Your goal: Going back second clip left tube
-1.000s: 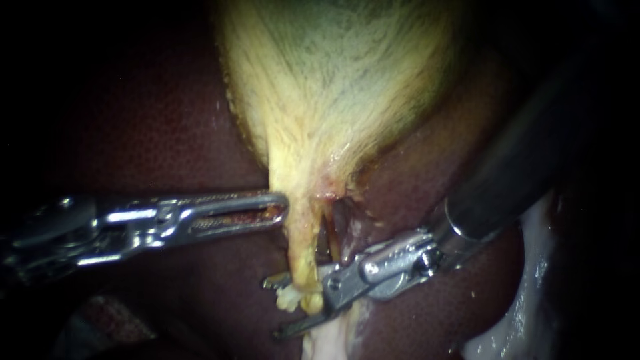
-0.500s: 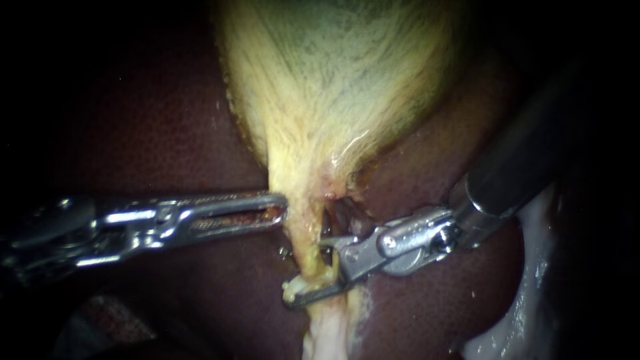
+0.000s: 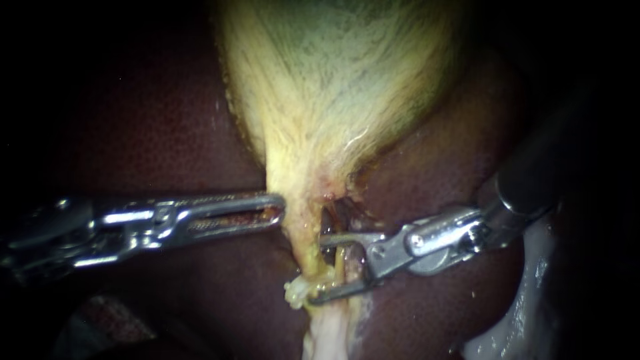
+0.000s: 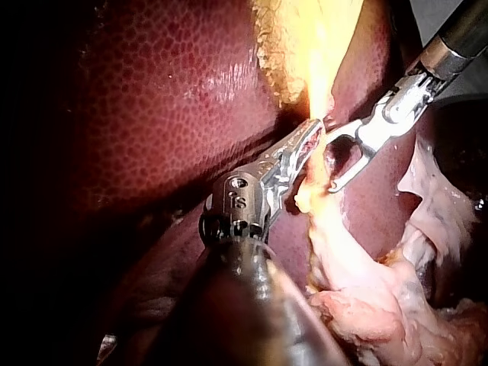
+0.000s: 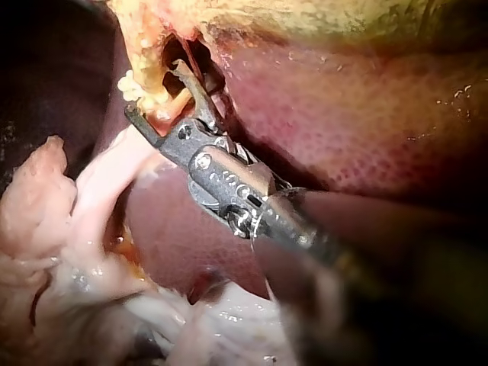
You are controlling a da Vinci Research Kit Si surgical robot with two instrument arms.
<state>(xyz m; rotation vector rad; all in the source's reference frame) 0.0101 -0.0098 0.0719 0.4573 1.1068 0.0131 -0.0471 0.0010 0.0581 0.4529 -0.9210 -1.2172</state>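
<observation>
**Two instruments at the gallbladder's neck**

One yellow, fibrous gallbladder [image 3: 333, 87] is seen tapering over the dark, mottled liver [image 3: 167, 133]. Two thin tubes are counted below its neck. The left tube [image 3: 303, 250] lies at the tips of the right instrument [image 3: 316, 268], whose two-pronged claw is open. The slotted steel claw of the left instrument [image 3: 277, 208] is closed on the gallbladder's neck.

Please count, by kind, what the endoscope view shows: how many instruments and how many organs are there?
instruments: 2 (left instrument, right instrument)
gallbladder: 1
liver: 1
total: 4
</observation>
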